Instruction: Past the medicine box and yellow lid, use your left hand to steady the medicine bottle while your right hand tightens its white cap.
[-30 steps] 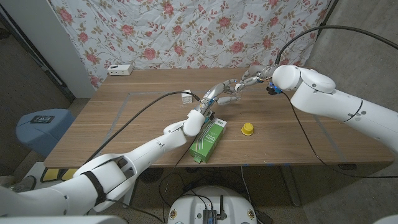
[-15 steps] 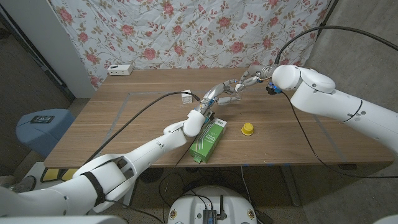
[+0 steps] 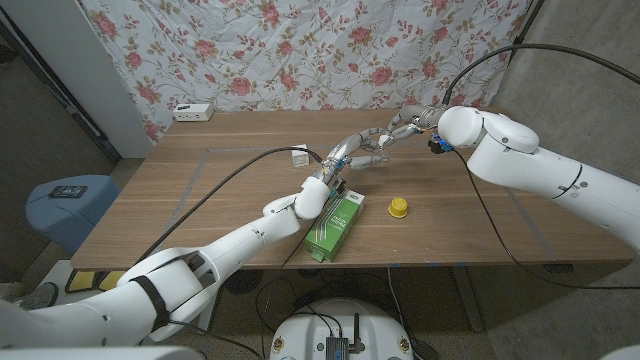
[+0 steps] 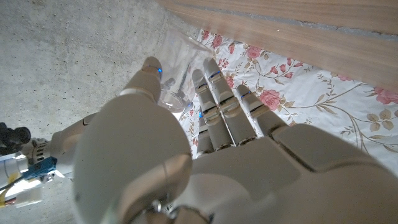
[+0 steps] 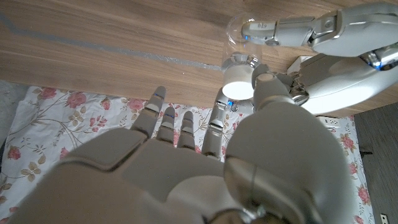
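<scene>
Steadying medicine bottle (image 5: 239, 46), clear, centre of head frame, past medicine box (image 3: 333, 226) and yellow lid (image 3: 398, 207): left hand (image 3: 352, 152) grips body. Right hand (image 3: 403, 127) fingertips at white cap (image 5: 238, 82); grasp unclear. Advice: close firmly, twist without tipping.

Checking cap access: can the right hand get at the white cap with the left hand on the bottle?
Probably yes. The left hand grips the clear bottle by its body, leaving the cap bare; the right hand already has fingers at it.

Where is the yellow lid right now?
In the head view the yellow lid sits on the table, right of the green medicine box, nearer than both hands.
</scene>
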